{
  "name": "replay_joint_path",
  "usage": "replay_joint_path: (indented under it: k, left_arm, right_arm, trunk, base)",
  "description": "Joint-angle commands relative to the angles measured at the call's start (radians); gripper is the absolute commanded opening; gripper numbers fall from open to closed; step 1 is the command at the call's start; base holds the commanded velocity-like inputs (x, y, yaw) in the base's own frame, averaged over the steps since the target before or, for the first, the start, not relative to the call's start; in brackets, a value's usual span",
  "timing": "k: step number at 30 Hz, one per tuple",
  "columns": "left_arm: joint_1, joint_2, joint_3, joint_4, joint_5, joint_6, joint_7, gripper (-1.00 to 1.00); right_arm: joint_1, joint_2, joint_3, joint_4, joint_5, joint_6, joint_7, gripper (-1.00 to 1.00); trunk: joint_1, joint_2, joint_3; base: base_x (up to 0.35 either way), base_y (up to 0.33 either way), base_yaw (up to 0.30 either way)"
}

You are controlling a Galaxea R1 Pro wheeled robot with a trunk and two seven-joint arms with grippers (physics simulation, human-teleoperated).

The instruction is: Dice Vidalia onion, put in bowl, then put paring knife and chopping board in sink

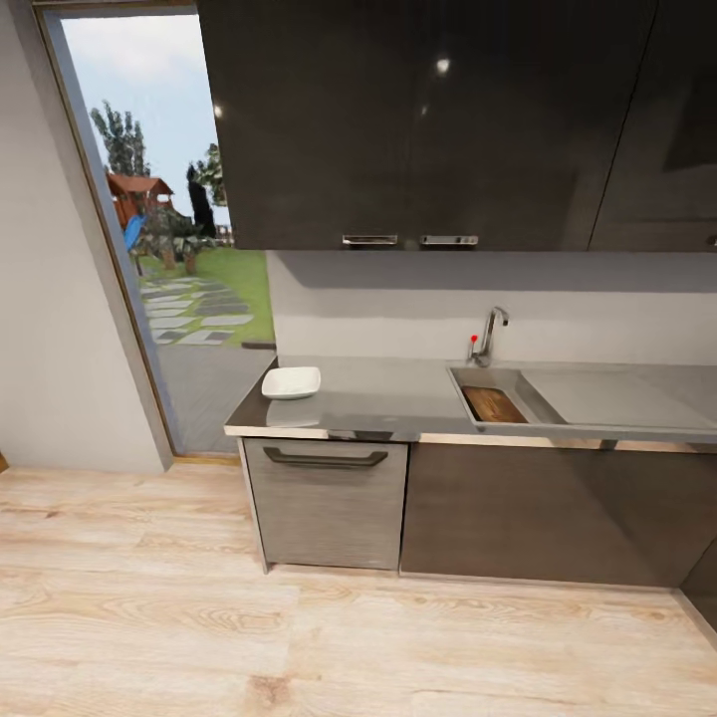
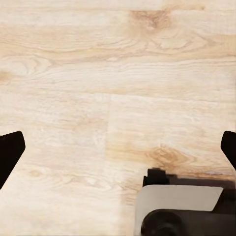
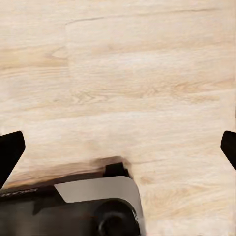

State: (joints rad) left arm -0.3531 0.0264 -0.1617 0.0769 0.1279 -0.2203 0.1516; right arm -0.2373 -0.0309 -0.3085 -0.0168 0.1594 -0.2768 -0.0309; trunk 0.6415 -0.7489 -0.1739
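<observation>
From across the floor I see the countertop [image 1: 388, 394] with the white square bowl [image 1: 291, 382] near its left end. Right of it is the sink [image 1: 465, 388], and the dark brown chopping board [image 1: 493, 404] lies inside the basin. The chrome tap [image 1: 490, 335] with a red dot stands behind it. The Vidalia onion and the paring knife are out of view. My left gripper [image 2: 118, 152] and my right gripper [image 3: 118, 152] both hang open over the light wooden floor, holding nothing.
A flat drainboard [image 1: 607, 398] extends right of the basin. Dark wall cabinets [image 1: 418, 119] hang above. A dishwasher front [image 1: 327, 503] with a handle sits under the bowl. A glass door [image 1: 169, 249] to a garden is at left. Part of my base [image 2: 182, 211] shows below the left gripper.
</observation>
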Motion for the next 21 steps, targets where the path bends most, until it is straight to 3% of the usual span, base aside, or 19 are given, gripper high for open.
replay_joint_path:
  k: [1, 4, 7, 10, 14, 18, 21]
  left_arm:
    - [0.004, 0.000, -0.009, 0.005, 0.010, 0.046, -0.002, 1.00]
    - [0.042, 0.001, -0.009, 0.006, 0.013, 0.169, -0.006, 1.00]
    - [0.073, 0.004, -0.009, 0.006, 0.015, 0.211, -0.003, 1.00]
    - [0.083, -0.003, -0.009, 0.004, 0.015, 0.250, -0.003, 1.00]
    - [0.084, -0.007, -0.010, 0.002, 0.014, 0.253, -0.008, 1.00]
    - [0.085, -0.004, -0.010, 0.001, 0.013, 0.250, -0.010, 1.00]
    - [0.085, -0.005, -0.010, 0.001, 0.013, 0.250, -0.010, 1.00]
  right_arm:
    - [0.016, -0.002, -0.006, 0.001, 0.011, 0.025, -0.003, 1.00]
    - [0.053, -0.008, -0.006, 0.003, 0.011, 0.101, -0.003, 1.00]
    - [0.064, -0.010, -0.007, 0.000, 0.011, 0.192, -0.014, 1.00]
    - [0.068, -0.009, -0.006, -0.004, 0.012, 0.234, -0.035, 1.00]
    - [0.068, -0.003, -0.007, -0.006, 0.010, 0.213, -0.037, 1.00]
    - [0.069, 0.028, -0.007, -0.006, 0.008, 0.137, -0.036, 1.00]
    - [0.069, 0.035, -0.007, -0.006, 0.009, 0.094, -0.036, 1.00]
  trunk:
    - [0.000, -0.001, -0.001]
    - [0.000, -0.001, -0.001]
    - [0.000, -0.001, -0.001]
    - [0.000, -0.001, -0.001]
    - [0.000, -0.001, -0.001]
    - [0.000, -0.001, -0.001]
    - [0.000, -0.001, -0.001]
  base:
    - [0.000, 0.000, 0.000]
    - [0.000, 0.000, 0.000]
    - [0.000, 0.000, 0.000]
    - [0.000, 0.000, 0.000]
    - [0.000, 0.000, 0.000]
    - [0.000, 0.000, 0.000]
    - [0.000, 0.000, 0.000]
